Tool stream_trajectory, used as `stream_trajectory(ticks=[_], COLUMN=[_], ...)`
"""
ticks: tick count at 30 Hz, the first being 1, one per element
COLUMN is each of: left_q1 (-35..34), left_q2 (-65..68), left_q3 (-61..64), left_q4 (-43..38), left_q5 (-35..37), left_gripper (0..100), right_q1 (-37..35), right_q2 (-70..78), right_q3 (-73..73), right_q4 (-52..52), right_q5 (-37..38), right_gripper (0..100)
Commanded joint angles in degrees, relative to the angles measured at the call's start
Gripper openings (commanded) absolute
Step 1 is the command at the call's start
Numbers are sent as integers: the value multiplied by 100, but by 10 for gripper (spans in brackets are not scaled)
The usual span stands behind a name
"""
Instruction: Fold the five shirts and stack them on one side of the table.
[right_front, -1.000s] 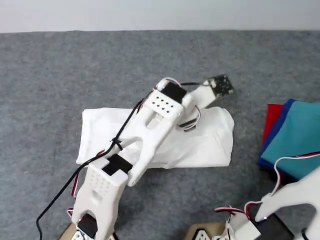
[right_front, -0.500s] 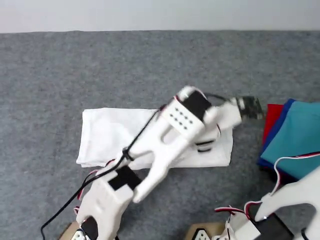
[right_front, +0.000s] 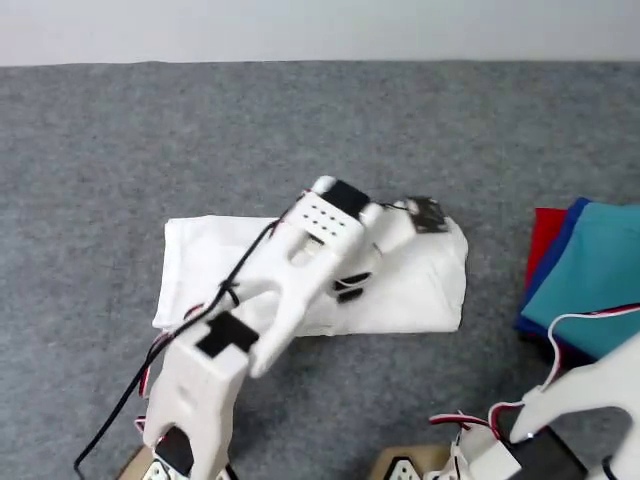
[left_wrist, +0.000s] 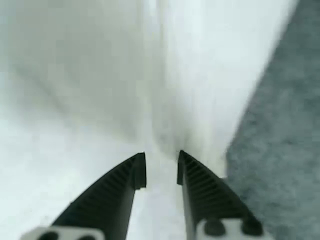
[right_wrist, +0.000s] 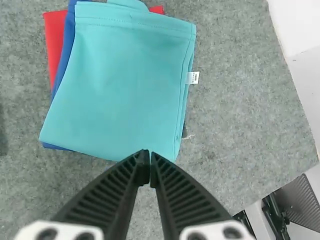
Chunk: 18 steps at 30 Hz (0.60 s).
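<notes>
The grey counter (right_front: 120, 130) is running back to a straight far edge under a pale wall. Wide bare felt is lying open beyond and to the left of the white shirt (right_front: 205, 270). That shirt is lying folded into a long rectangle near the middle. A strip of bare counter is separating its right end from the stack at the right edge of the high view.

The right wrist view is showing what the high view is cutting off, the whole stack. The teal shirt (right_wrist: 125, 75) is lying on top, the blue shirt (right_wrist: 63, 55) under it and the red shirt (right_wrist: 50, 35) at the bottom. Their edges are stepping out along one side. The counter's edge is running close beyond the stack, with a pale surface past it.

The left arm (right_front: 300, 255) is stretching from the near left corner across the white shirt, covering its middle. In the left wrist view the left jaws are standing narrowly parted, tips down over the white cloth. A soft crease is leading away from the gap. The shirt's edge and grey counter are lying just beside one tip. Whether the tips are touching the cloth cannot be told.

The right arm (right_front: 585, 395) is sitting at the near right corner. The right jaws are closed tip to tip on nothing, hanging at the teal shirt's nearest edge.
</notes>
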Motion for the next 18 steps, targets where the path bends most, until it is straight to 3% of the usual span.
stream_trajectory(ticks=[1,6,13,18], left_q1=[-193,-229,-132,-79], left_q2=[334,466,273,-176], left_q3=[-22,-637,-2378,-2545], left_q4=[-378,-62,1196,1196], left_q5=[-97,-88,-70,-53], left_gripper=[107,105,104,104], right_q1=[31,31,31,22], right_q2=[-224,-224,-224,-233], right_q3=[-35,-35,-35,-35], right_q4=[215,215,215,215], right_q5=[-9,-9,-9,-9], right_gripper=[14,14,14,14])
